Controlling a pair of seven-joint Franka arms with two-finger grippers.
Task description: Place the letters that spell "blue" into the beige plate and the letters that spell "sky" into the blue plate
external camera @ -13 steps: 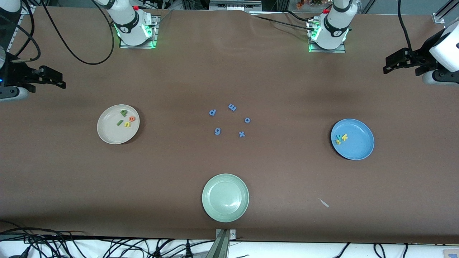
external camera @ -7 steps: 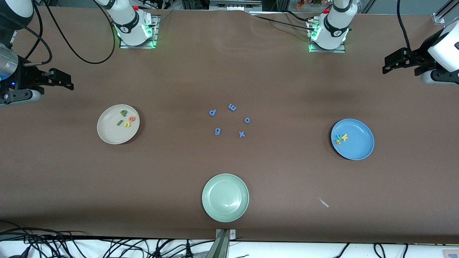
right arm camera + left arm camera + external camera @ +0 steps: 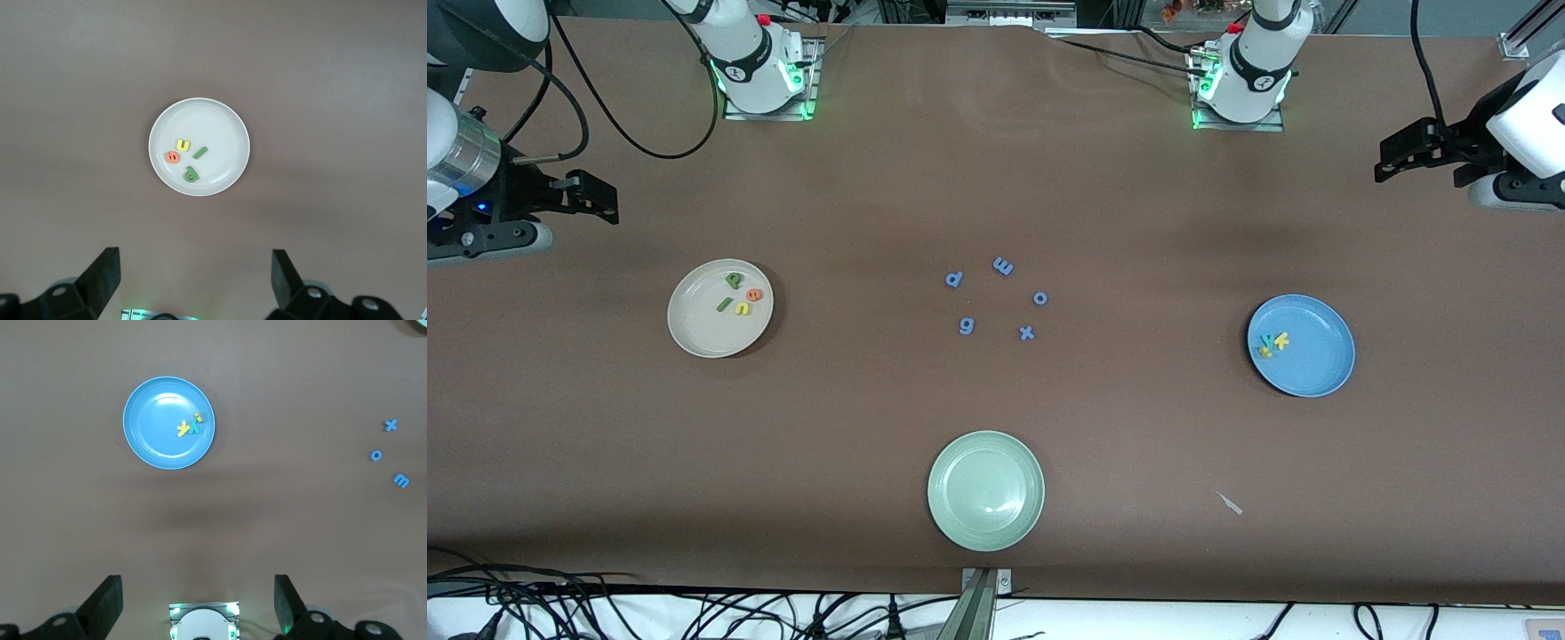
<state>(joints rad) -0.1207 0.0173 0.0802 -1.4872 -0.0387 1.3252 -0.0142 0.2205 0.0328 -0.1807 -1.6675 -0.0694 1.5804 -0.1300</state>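
A wide surface [image 3: 996,178] covered in brown matte sheeting is seen, with both arms drawn up high toward its two ends. The right claw [image 3: 600,197] is held in the air over bare brown sheeting at the right arm's end, its fingers spread wide and nothing between them. The left claw [image 3: 1392,160] is held likewise over the left arm's end, spread and empty.

Three round shallow plates are laid out well apart. The cream-beige plate [image 3: 694,333] lies toward the right arm's end, the medium-blue plate [image 3: 1316,369] toward the left arm's end, and a pale green plate [image 3: 985,524] lies empty, nearest the front camera.

In the cream-beige plate four tiny foam letters are gathered: a green "b" [image 3: 734,280], a green stick-like "l" [image 3: 723,304], a yellow "u" [image 3: 742,308] and an orange "e" [image 3: 754,295]. In the medium-blue plate a yellow "k" [image 3: 1280,340] and a teal "y" [image 3: 1267,340] are seen touching, with a small yellow piece [image 3: 1263,353] just beside them, taken to be the "s" though its shape cannot be made out.

Five all-blue foam letters [image 3: 996,298] are left on the surface between the two plates.

Both words are judged to be placed, so the sorting appears finished and the retreat is the step in hand. No further grasp seems called for; only parking of the arms remains.
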